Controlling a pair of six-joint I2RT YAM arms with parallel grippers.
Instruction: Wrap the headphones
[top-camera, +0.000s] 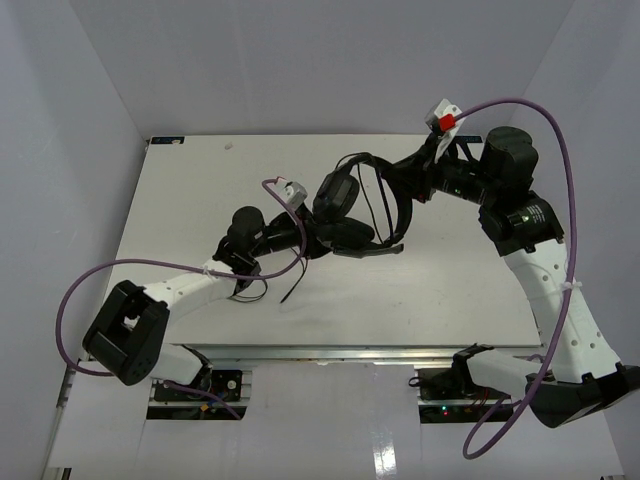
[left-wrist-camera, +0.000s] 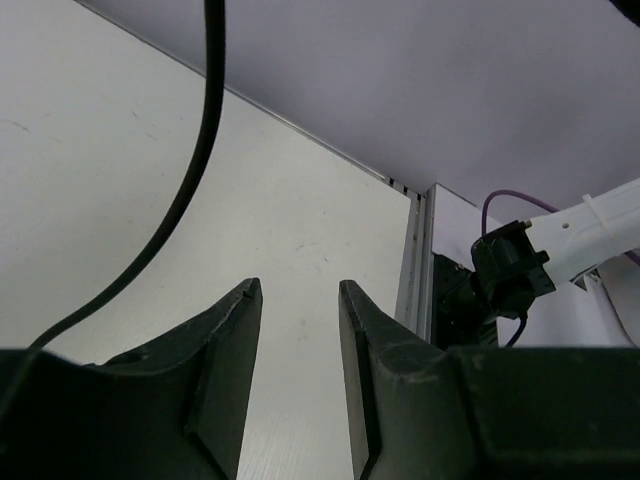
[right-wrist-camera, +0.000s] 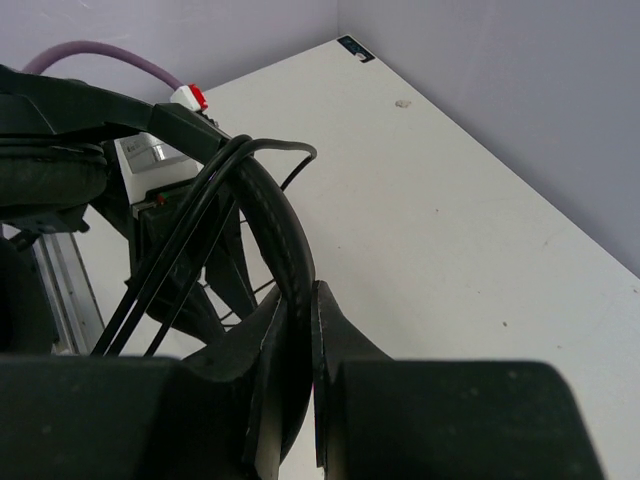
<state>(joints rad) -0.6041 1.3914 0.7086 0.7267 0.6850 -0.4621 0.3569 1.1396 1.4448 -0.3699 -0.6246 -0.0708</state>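
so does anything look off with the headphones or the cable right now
Nothing looks damaged or spilled. The one untidy thing is the cable: strands lie over the headband where the right fingers pinch it, but a loose length runs beside the left fingers, which stand apart with nothing between them.
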